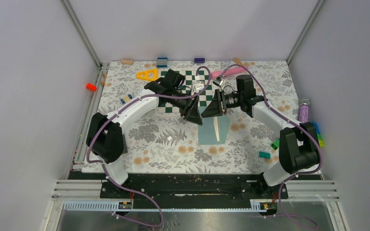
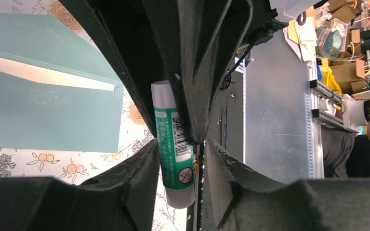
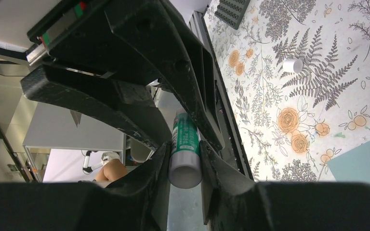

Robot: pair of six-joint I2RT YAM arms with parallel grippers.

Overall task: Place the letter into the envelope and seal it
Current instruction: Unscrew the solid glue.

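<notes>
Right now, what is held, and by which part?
The right gripper holds the glue stick near its white end. The left gripper surrounds the other end, not yet clamped.

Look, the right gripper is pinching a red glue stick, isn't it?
Not quite. The glue stick is green and white, not red. The right gripper is pinching it, as you said. The right wrist view shows this best.

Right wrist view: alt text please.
The right gripper clamps a green-and-white glue stick in its jaws; the left gripper flanks the stick's far end. At right, a white cap and a corner of the envelope lie on floral cloth.
</notes>
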